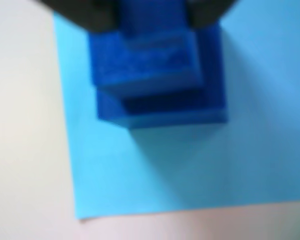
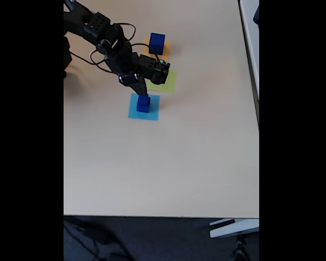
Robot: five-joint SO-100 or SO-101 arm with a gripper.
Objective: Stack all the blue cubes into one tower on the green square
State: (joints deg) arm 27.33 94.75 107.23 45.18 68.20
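Hand [image 2: 143, 95] clamped on small blue cube [image 1: 150, 20] atop stack [image 1: 162, 100] on light-blue square [image 2: 144, 107]; next: let go of it there

Blue cube stack [image 2: 143, 103] and arm [image 2: 119, 51] crowd the green square [image 2: 165, 81].
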